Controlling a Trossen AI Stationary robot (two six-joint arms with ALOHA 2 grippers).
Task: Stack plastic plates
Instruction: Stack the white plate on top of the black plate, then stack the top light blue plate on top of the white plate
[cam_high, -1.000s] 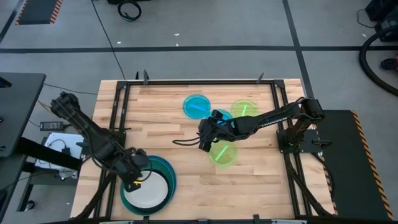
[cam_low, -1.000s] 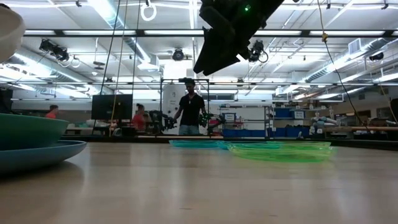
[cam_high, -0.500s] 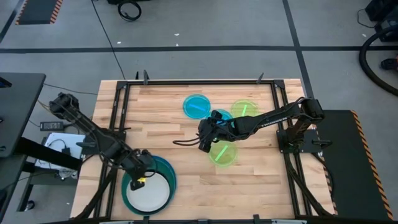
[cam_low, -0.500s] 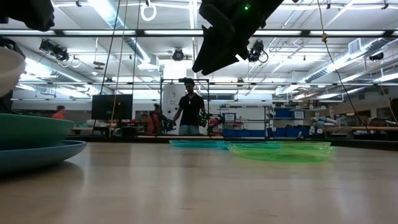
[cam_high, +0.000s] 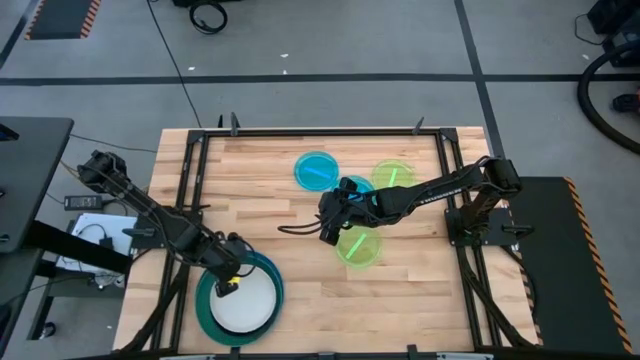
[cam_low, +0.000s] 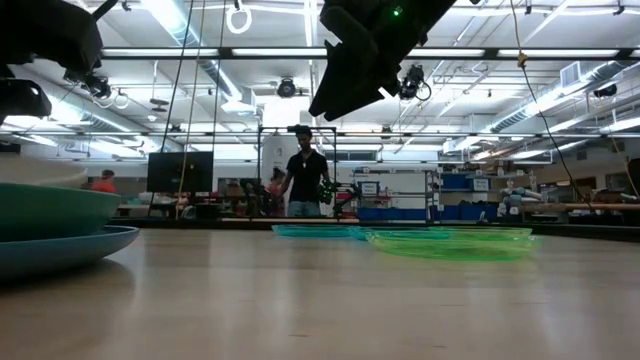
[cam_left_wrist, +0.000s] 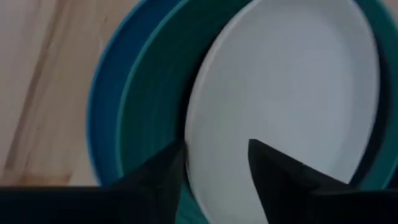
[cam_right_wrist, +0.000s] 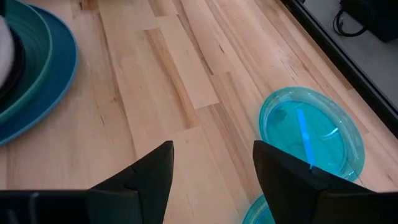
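At the table's near left stands a stack: a blue plate (cam_high: 279, 288) at the bottom, a teal plate (cam_high: 203, 302) on it, and a white plate (cam_high: 243, 305) lying flat on top. A black rim (cam_left_wrist: 186, 106) shows under the white plate's edge. My left gripper (cam_high: 228, 277) hangs open just above the white plate's far-left rim (cam_left_wrist: 189, 155), its fingers pointing steeply down. My right gripper (cam_high: 328, 228) hovers open over the table's middle. Two small cyan plates (cam_high: 317, 170) (cam_high: 355, 186) and two lime ones (cam_high: 393, 175) (cam_high: 358, 247) lie flat on the wood.
The stack sits close to the table's near-left corner and its black frame rail (cam_high: 188, 210). My right arm (cam_high: 420, 192) reaches over the second cyan plate. Bare wood (cam_high: 270, 225) lies between the stack and the small plates. People (cam_low: 305, 175) stand in the room behind.
My left gripper has come down and a little toward the table's right with the white plate. The plate was tilted up in the hold; now it lies flat in the stack, and the gripper has let go of it.
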